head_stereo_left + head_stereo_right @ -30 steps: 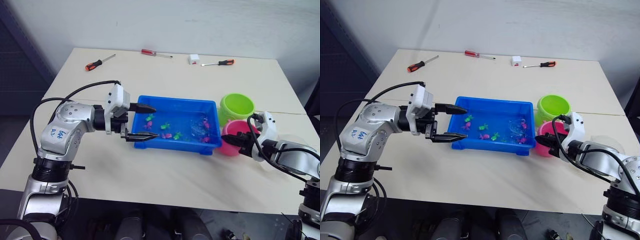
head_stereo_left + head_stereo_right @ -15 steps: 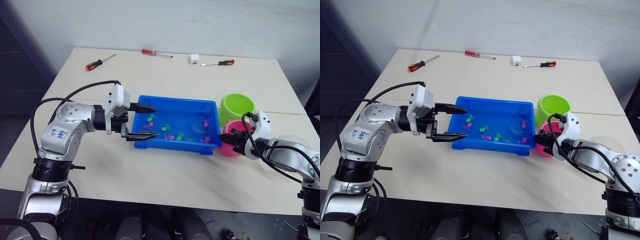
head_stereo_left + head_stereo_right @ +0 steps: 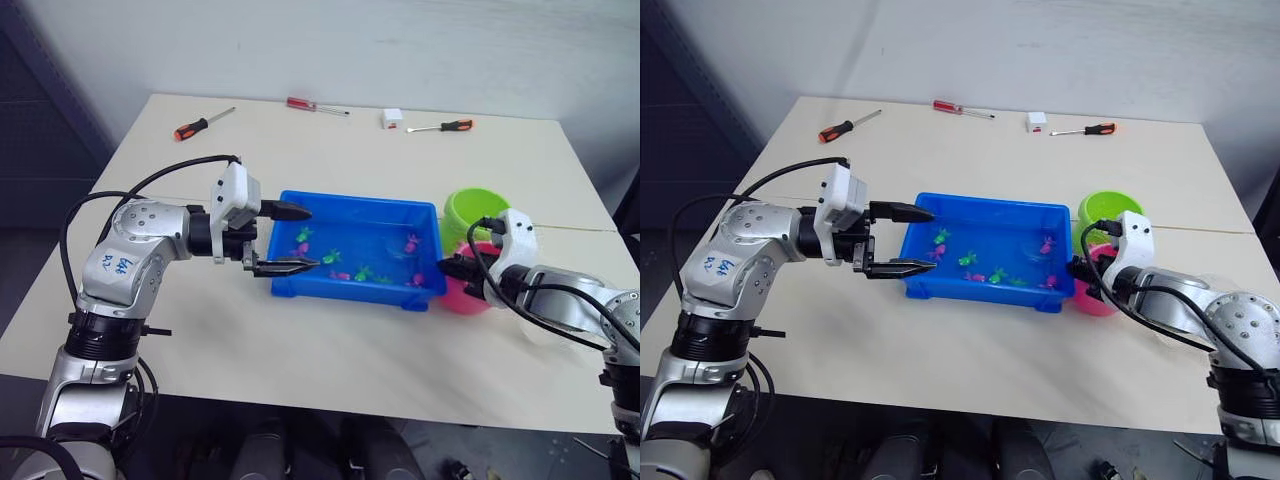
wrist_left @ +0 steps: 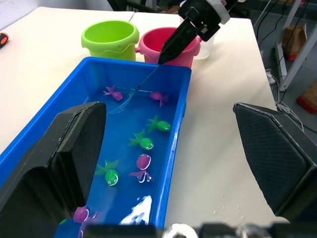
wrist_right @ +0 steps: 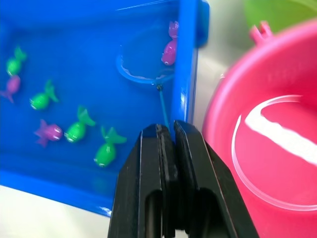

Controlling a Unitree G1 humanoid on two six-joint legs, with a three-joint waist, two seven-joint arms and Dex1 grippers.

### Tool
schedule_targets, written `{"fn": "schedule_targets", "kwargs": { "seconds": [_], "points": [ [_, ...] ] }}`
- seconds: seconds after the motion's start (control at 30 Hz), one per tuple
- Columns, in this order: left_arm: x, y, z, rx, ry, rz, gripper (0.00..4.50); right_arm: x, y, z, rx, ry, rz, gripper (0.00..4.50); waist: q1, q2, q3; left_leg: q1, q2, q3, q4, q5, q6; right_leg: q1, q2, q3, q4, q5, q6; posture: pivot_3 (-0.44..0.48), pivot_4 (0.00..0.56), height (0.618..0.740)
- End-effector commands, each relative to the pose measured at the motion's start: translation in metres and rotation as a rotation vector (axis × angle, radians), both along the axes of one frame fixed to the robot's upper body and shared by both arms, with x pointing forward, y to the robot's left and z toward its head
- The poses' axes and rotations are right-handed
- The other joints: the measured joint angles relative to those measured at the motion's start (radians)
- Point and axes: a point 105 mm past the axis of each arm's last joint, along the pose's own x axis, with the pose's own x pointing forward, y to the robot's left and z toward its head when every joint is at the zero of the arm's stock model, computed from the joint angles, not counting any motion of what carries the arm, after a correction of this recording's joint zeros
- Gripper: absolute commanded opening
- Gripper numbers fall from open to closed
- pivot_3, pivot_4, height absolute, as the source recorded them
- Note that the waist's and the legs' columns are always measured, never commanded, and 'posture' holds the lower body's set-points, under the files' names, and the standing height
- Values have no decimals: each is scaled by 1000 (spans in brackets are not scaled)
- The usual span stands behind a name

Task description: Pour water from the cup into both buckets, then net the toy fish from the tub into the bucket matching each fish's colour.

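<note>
Gripping net (image 5: 143, 67), right end effector (image 5: 166, 134)

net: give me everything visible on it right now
The net is a small round scoop: light blue hoop, clear mesh, thin dark straight handle. The right hand is shut on the handle's end, holding it slanted down over the rim of the blue tub. The hoop sits in the tub's water at the end nearest the pink bucket. A magenta fish lies at the hoop's edge; whether it is inside the mesh is unclear.
</note>
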Motion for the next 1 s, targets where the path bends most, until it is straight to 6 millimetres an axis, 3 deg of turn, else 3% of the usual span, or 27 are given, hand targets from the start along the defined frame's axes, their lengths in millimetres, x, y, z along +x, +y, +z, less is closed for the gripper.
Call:
{"fn": "schedule_targets", "kwargs": {
  "seconds": [0.03, 0.23, 0.4, 0.67, 1.0],
  "points": [
    [3, 0, 6, -26, -11, 9, 4432, -10, 11, 11, -132, -109, 135, 0, 0, 0, 0, 0, 0, 0, 0, 0, 0, 0, 0, 0, 0, 0, 0, 0, 150, 740],
    [6, -3, -1, -50, 37, 0, 4432, -28, 15, 10, -271, -242, 257, 0, 1, 0, 0, 0, 0, 0, 0, 0, 1, 1, 0, 0, -1, 0, 1, 0, 150, 740],
    [9, -13, -4, -54, 46, -38, 4432, -40, 0, 4, -408, -325, 212, 0, 8, 0, 0, 0, 0, 0, 0, 0, 1, 1, 0, 0, -1, 1, 1, 0, 150, 740],
    [12, -31, -2, -49, 58, -159, 4432, -65, 3, 28, -355, -467, 171, 0, 18, 0, 0, 1, 0, 0, 1, 0, 0, 1, 1, 0, 0, 1, 1, 0, 150, 740],
    [10, -60, 6, -90, 68, -314, 4432, -105, -21, 40, -377, -516, 31, 0, 29, 0, 0, 1, 0, 0, 0, 0, 0, 2, 1, 0, -1, 1, 1, 0, 150, 740]
  ]
}}
